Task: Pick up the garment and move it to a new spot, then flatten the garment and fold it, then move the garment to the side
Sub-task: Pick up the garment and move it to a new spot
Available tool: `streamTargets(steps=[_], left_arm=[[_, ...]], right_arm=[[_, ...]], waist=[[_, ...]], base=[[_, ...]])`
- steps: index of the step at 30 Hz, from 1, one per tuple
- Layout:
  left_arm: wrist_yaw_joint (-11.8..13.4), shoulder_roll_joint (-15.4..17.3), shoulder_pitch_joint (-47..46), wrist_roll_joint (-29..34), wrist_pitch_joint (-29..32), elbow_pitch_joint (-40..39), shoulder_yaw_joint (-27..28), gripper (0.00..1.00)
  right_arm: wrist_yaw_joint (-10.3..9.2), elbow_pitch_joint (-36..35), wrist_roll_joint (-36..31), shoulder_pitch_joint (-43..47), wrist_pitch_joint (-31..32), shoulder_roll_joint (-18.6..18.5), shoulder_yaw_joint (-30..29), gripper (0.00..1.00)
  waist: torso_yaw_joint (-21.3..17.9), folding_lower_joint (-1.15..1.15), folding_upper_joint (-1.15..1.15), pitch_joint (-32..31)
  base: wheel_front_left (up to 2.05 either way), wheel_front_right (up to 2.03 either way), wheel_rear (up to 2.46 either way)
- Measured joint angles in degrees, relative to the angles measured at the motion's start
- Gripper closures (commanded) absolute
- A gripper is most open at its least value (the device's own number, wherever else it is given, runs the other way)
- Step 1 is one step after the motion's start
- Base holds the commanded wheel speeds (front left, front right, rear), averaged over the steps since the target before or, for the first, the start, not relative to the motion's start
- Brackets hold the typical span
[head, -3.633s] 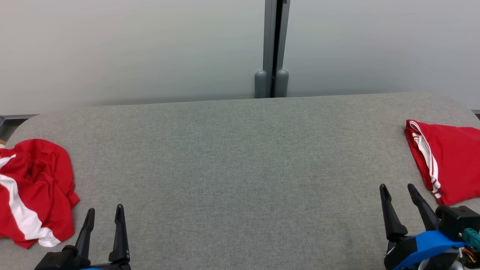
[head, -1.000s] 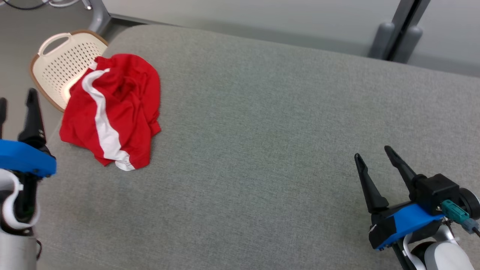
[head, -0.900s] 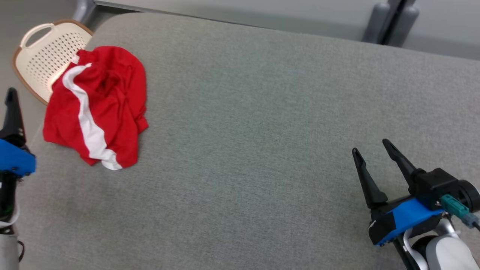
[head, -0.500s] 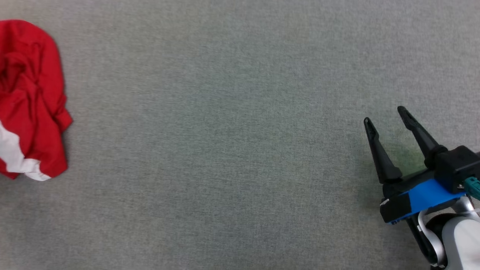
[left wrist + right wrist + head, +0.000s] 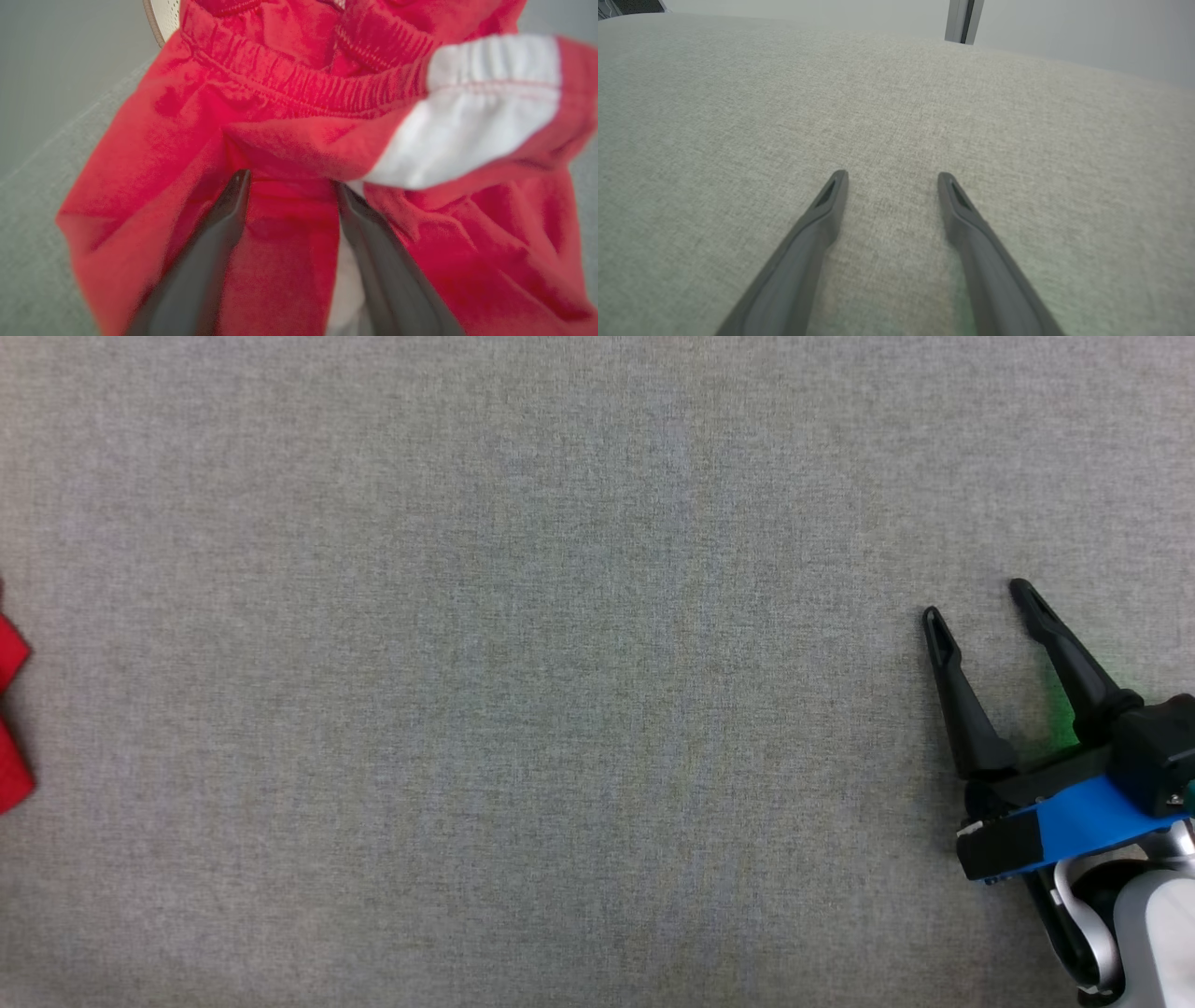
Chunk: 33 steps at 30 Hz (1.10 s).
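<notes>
Left hand (image 5: 293,181) spread over crumpled red garment (image 5: 289,84), nothing pinched yet; a thin pinch may slip out on lifting — right hand (image 5: 977,601) open, empty.

Observed right gripper (image 5: 976,600) with jaws spread wide, blue wrist mount (image 5: 1074,812) behind it, pale forearm (image 5: 1153,933) further back; found left gripper (image 5: 289,179) with jaws likewise parted

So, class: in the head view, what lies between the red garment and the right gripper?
Only bare grey fabric surface: the head view shows an unbroken stretch of it from the red garment to the right gripper.
</notes>
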Motion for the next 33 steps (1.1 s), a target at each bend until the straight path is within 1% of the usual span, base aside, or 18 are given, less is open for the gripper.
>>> streamTargets(steps=[3,5,10,12,14,18,22,25,28,31,33], left_arm=[[0.19,0.12,-0.18,-0.69,1.24,1.22,0.18,1.00],[-0.14,0.33,0.04,-0.16,1.07,1.34,-0.40,1.00],[-1.70,1.12,1.51,3.77,-3.39,-0.35,-3.43,1.00],[-2.30,2.67,1.58,5.50,-4.22,-2.04,-4.74,1.00],[-2.81,3.43,1.51,6.04,-4.60,-4.13,-5.63,1.00],[-3.21,3.69,1.29,8.02,-4.05,-9.60,-8.28,1.00],[-3.50,4.04,1.35,8.90,-2.34,-17.06,-10.36,1.00],[-3.57,3.64,1.42,8.91,-0.42,-23.47,-11.93,1.00],[-3.02,2.41,1.31,8.91,1.83,-29.38,-13.70,1.00],[-1.80,0.38,0.45,8.76,4.58,-35.30,-15.67,1.00],[-0.99,-1.59,-0.64,8.08,6.08,-38.87,-17.17,1.00]], right_arm=[[0.00,0.55,0.23,-0.01,-0.25,0.36,0.08,0.00],[0.00,1.12,0.37,-0.04,-0.68,0.73,0.27,0.00],[0.00,4.81,1.36,0.03,-2.33,1.86,0.94,0.00],[0.00,6.70,1.87,0.11,-3.41,2.66,1.78,0.00],[0.00,8.65,2.38,0.21,-4.11,3.55,2.64,0.00],[0.00,12.22,3.20,1.24,-5.65,4.89,4.03,0.00],[0.00,14.72,3.61,2.66,-6.77,5.60,4.14,0.00],[0.00,15.94,3.94,3.80,-7.39,6.26,4.22,0.00],[0.00,16.71,4.44,5.21,-7.79,6.71,3.93,0.00],[0.00,16.95,4.48,6.14,-7.80,7.11,3.52,0.00],[0.00,16.92,4.47,6.17,-7.79,7.20,3.24,0.00]], waist=[[0.03,0.00,0.00,-0.97],[0.05,0.01,0.00,-1.94],[0.29,0.02,0.00,-5.91],[0.35,0.02,0.00,-8.15],[0.37,0.02,0.00,-10.70],[0.20,0.02,0.00,-16.34],[-0.43,0.01,0.00,-22.24],[-1.28,0.01,0.00,-26.22],[-2.41,0.00,0.00,-29.58],[-3.94,0.00,0.00,-31.89],[-5.24,0.00,0.00,-32.79]], base=[[0.00,0.00,0.00],[0.00,0.00,0.00],[0.00,0.00,0.00],[0.00,0.00,0.00],[0.00,0.00,0.00],[0.00,0.00,0.00],[0.00,0.00,0.00],[0.00,0.00,0.00],[0.00,0.00,0.00],[0.00,0.00,0.00],[0.00,0.00,0.00]])
